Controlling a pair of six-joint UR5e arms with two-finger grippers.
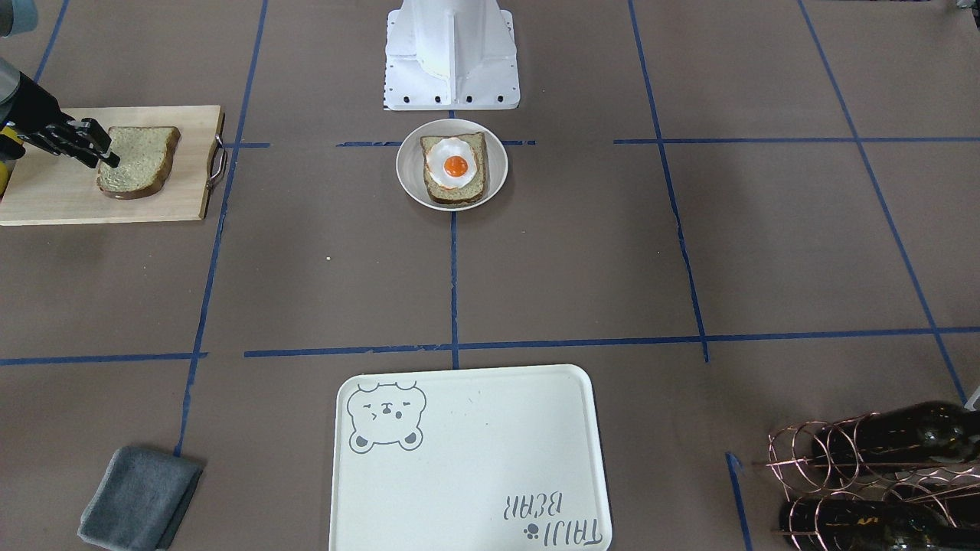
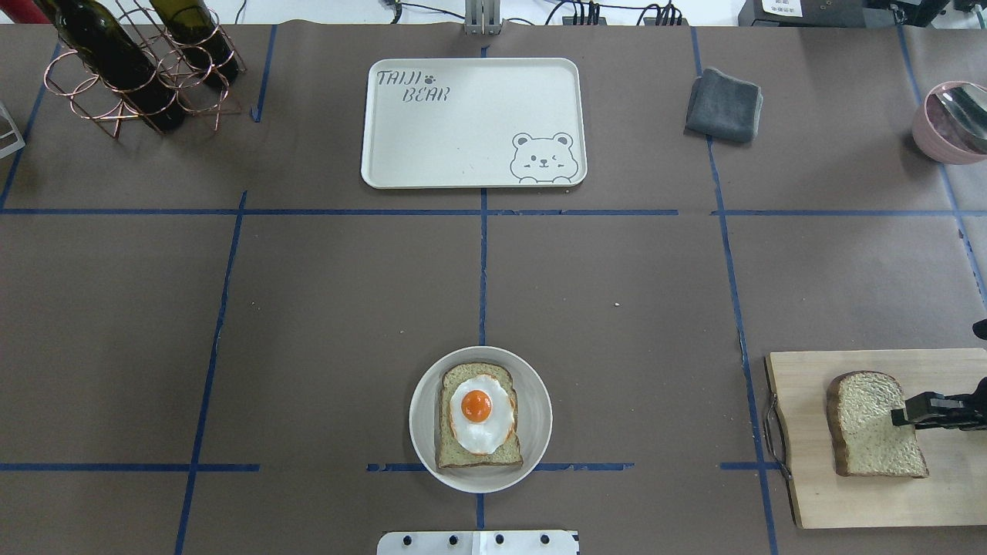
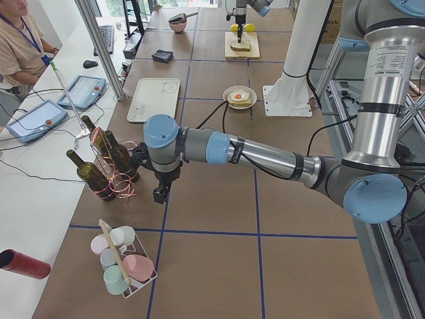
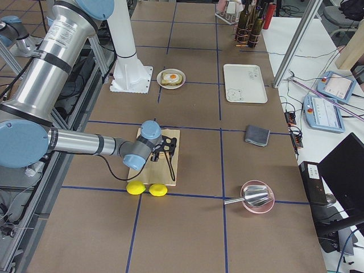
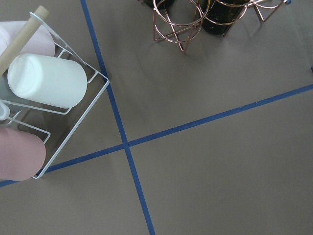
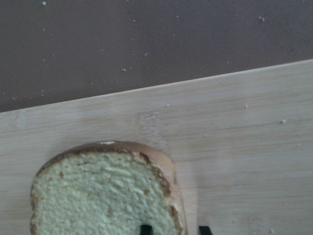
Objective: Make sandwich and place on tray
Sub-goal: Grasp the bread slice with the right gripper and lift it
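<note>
One bread slice (image 1: 452, 195) with the fried egg (image 1: 455, 164) on top lies on a small round white plate (image 1: 494, 164) at the table's middle, near the robot base; the egg also shows in the overhead view (image 2: 478, 408). The second bread slice (image 2: 871, 428) lies flat on the wooden cutting board (image 2: 848, 501). My right gripper (image 2: 898, 416) is closing at that slice's edge. In the right wrist view its fingertips (image 6: 145, 229) straddle the crust. The cream tray (image 2: 463, 131) stands empty at the far side. My left gripper (image 3: 159, 195) hangs near the bottle rack; I cannot tell its state.
A copper rack with dark bottles (image 2: 131, 69) stands far left. A grey cloth (image 2: 723, 104) and a pink bowl with a spoon (image 2: 948, 123) are far right. A wire rack of cups (image 5: 44, 93) lies below the left wrist. Two lemons (image 4: 147, 189) sit beside the board.
</note>
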